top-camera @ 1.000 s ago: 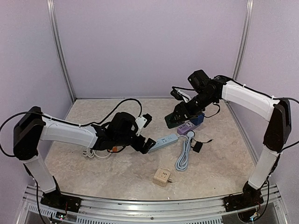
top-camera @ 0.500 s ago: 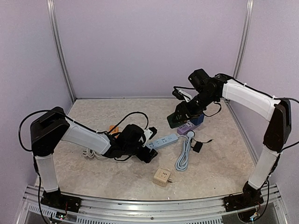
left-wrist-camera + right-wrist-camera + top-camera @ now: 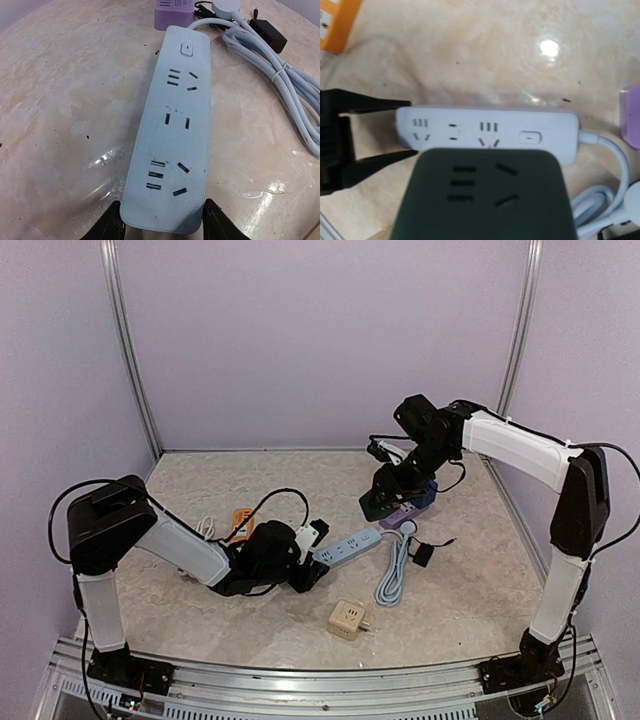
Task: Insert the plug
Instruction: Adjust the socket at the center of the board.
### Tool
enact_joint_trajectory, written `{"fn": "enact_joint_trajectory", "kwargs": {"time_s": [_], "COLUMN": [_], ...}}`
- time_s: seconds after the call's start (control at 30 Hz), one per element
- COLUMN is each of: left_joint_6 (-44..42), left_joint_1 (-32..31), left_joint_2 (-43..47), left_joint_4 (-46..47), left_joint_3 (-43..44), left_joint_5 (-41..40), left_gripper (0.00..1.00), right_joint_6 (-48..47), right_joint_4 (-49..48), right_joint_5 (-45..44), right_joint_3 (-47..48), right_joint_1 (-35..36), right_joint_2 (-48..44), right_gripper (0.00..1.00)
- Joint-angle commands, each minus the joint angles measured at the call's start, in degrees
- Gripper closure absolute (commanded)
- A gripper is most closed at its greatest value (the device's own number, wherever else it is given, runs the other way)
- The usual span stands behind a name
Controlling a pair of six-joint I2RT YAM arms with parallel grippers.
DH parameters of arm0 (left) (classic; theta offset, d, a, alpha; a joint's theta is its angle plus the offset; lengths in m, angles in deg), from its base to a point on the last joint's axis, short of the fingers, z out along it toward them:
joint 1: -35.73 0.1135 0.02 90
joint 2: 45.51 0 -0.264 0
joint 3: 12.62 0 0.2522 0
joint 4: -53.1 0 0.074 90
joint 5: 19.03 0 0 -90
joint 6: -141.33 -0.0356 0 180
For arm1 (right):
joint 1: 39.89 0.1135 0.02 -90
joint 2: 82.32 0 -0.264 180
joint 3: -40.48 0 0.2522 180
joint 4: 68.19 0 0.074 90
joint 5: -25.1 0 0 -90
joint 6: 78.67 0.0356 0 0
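While left tool [image 3: 162,215] closes on smooth pale-blue strip [image 3: 172,130] | right tool [image 3: 385,490] grips matte dark-green rounded socket block [image 3: 480,195]

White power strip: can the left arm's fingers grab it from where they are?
Probably yes. The left fingers sit one on each side of the near end of the white power strip, and nothing lies between them and it. I can't tell whether they are squeezing it yet.
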Motion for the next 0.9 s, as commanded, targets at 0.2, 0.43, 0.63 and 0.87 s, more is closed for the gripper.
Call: {"fn": "enact_joint_trajectory", "kwargs": {"time_s": [0.2,0.43,0.63,0.87], "left_joint_6": [5.0,6.2,7.3,7.7], "left_joint_1": [-1.8,-2.8,-3.0,-3.9], "left_joint_2": [-3.1,-5.0,-4.4,-3.8], "left_joint_4": [-1.5,-9.4,-13.5,-15.5], "left_joint_3": [3.4,7.5,9.4,9.4], "left_joint_5": [-1.8,-3.6,-2.6,-4.7], "left_gripper": [0.5,0.58,0.62,0.67], "right_joint_6": [-1.1,-2.0,-1.8,-2.4], "right_joint_4": [2.5,2.5,4.2,5.7], "right_joint_5": [-4.6,-5.7,-7.4,-9.0], "right_joint_3": [2.2,3.5,3.4,4.0], "right_joint_1": [2.7,4.5,5.3,6.0], "right_joint_2": [4.7,5.7,6.6,7.4], "right_gripper": [1.0,1.0,1.0,1.0]}}
